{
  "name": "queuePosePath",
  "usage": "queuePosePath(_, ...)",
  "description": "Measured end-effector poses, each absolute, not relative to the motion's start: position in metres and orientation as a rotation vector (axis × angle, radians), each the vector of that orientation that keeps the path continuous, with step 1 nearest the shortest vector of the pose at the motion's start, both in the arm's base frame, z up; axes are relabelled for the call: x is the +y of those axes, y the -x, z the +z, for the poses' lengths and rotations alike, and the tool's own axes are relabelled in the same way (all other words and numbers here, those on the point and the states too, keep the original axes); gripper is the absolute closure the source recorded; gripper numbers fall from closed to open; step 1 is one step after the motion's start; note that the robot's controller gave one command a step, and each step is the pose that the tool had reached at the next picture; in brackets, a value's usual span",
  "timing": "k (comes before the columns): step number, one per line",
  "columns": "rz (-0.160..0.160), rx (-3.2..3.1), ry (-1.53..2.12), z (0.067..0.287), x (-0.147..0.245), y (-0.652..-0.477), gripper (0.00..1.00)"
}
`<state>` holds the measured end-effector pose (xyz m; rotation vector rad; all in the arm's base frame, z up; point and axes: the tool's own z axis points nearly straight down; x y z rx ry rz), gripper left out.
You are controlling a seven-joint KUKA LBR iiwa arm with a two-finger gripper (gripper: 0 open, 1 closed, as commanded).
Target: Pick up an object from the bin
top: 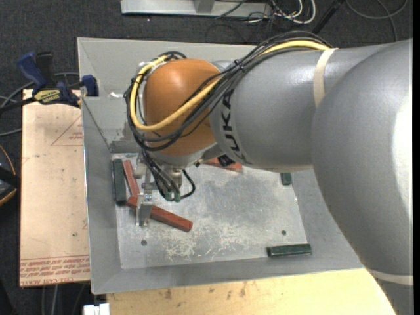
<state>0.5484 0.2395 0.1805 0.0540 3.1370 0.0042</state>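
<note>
My gripper [142, 215] reaches down from under the orange wrist cover into the bin's left part. Its tip stands on the floor where two red-brown sticks meet. One red-brown stick [131, 181] runs slantwise up to the left of it. The other red-brown stick [170, 220] lies just right of it, pointing to the lower right. A dark green bar [119, 181] lies upright along the bin's left wall, beside the first stick. I cannot make out whether anything is gripped.
A second dark green bar [289, 249] lies near the bin's front right corner. A small dark piece [286, 178] sits at the right, and a red piece [224, 165] peeks out below the arm. The arm covers the bin's back right.
</note>
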Motion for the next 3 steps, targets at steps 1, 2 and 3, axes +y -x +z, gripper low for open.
queuePosePath(1,0.004,3.138,0.003,0.113,0.236,-0.544,0.00)
queuePosePath(2,0.025,3.118,0.122,0.082,0.198,-0.531,1.00)
queuePosePath(3,0.025,3.118,0.122,0.082,0.198,-0.531,1.00)
